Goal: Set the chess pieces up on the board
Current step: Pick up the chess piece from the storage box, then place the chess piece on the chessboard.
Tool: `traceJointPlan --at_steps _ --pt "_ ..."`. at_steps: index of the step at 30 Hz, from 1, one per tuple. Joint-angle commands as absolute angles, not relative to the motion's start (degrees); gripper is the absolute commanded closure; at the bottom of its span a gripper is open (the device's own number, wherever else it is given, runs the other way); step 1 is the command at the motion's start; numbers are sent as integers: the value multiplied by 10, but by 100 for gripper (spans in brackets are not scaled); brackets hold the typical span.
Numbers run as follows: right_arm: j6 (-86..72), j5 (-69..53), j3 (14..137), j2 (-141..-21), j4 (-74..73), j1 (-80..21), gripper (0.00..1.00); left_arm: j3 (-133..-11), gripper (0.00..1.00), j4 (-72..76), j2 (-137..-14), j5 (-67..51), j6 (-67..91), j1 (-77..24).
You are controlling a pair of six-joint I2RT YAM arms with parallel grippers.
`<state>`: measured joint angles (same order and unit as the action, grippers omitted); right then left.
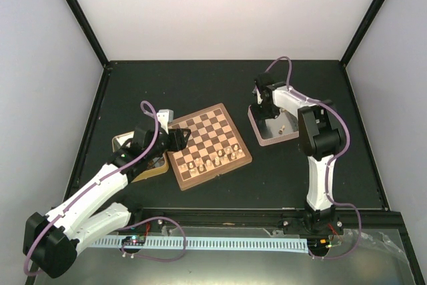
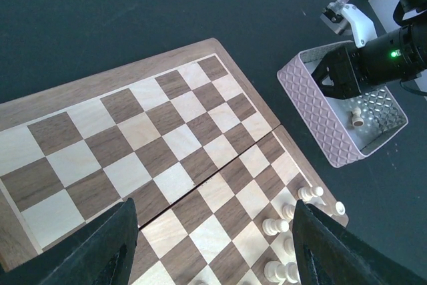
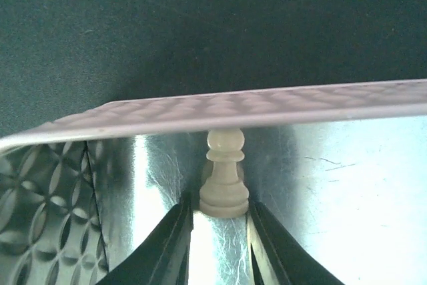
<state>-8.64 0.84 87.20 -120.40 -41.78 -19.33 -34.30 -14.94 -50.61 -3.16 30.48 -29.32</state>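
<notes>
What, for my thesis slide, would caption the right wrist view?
Right end effector straddles the base of a pale pawn inside the metal tray.

A matte black tabletop (image 1: pixel 200 85) is seen across the middle of the top view. A square wooden chessboard with tan and dark brown checks and a reddish rim (image 1: pixel 207 128) is laid on it at the centre, turned askew. A shallow pinkish tray with a patterned wall (image 1: pixel 277 142) is set right of centre, apart from the board. A tan tray (image 1: pixel 155 170), partly covered, is placed just beside the board's left edge.

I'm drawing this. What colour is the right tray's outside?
Pale pink tray; best in left wrist view.
</notes>
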Motion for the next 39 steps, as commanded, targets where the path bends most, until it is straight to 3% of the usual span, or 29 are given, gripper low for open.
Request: traceJointPlan --at_steps 1,10,18,26,32,39 --pt "-71 -3 867 -1199 -421 -196 77 -347 35 -140 -503 -45 300 -290" --pt "-72 8 899 -1233 -423 -197 67 -348 35 -141 -500 -45 301 -290" --pt "-89 24 895 -1227 -423 -197 90 -350 35 -142 -500 -47 301 -290" --pt "-106 17 791 -1079 -336 -197 91 -356 33 -134 -489 -60 306 -290" --pt "-118 -150 669 -915 -226 -214 90 -368 25 -97 -484 -138 299 -289" --pt "-77 -419 581 -803 -118 -308 90 -399 18 -50 -492 -275 309 -288"
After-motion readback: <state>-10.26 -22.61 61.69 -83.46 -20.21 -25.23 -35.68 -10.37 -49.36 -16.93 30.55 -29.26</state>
